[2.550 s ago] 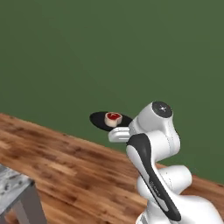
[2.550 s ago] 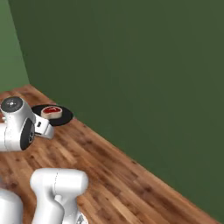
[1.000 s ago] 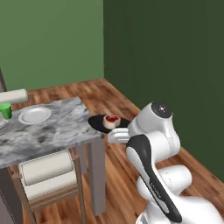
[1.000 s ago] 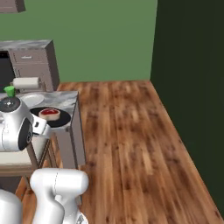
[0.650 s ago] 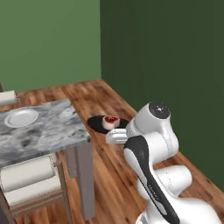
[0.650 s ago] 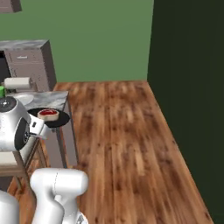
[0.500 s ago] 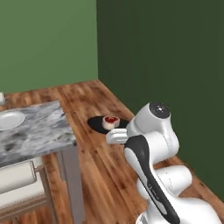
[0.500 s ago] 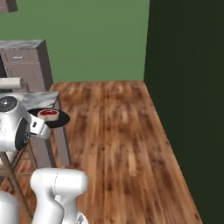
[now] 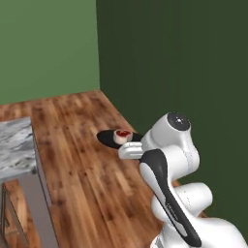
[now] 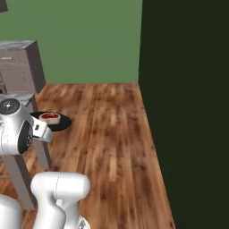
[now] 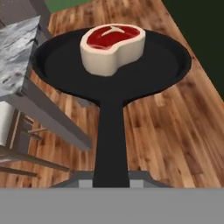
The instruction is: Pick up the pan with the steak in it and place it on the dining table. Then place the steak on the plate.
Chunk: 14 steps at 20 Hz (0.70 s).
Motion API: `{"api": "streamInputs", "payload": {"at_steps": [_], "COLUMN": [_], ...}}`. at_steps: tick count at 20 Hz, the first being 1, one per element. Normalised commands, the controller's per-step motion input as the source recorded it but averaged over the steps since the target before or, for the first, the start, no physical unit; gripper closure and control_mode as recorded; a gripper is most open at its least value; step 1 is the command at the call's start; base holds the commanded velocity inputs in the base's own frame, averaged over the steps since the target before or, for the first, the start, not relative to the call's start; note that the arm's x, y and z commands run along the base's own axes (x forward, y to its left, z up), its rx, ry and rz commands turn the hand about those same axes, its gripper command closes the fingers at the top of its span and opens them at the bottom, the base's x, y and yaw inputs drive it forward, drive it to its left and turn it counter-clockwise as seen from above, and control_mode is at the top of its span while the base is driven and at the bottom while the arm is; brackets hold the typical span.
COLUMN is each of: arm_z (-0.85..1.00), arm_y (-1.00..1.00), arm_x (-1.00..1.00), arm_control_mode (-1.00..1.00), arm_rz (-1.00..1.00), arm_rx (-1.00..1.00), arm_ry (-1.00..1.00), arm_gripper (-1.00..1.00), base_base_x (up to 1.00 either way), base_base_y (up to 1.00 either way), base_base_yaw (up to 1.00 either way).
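Tool clamped on long thin handle of shallow round black frying pan, pan held level in air above wooden plank floor. Small red raw steak with pale fatty rim lies inside pan, toward far side. Grey-white marbled stone bench stands just beside pan, left of it. Dark green wall on right.

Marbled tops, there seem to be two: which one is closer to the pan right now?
The dining table, whose corner sits just beside the pan. The counter over cabinets stands farther back by the green wall.
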Motion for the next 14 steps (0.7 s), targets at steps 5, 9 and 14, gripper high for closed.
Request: {"api": "streamInputs", "payload": {"at_steps": [5,9,14], "arm_z": [0.0,0.0,0.0], "arm_y": [0.0,0.0,0.0], "arm_x": [0.0,0.0,0.0], "arm_control_mode": [1.0,1.0,1.0], "arm_rz": [0.0,0.0,0.0], "arm_rx": [0.0,0.0,0.0], "arm_ry": [0.0,0.0,0.0], "arm_gripper": [1.0,1.0,1.0], "base_base_x": [0.28,0.78,0.91], "base_base_y": [-0.1,-0.22,-0.26], "base_base_yaw": [0.0,0.0,0.0]}}
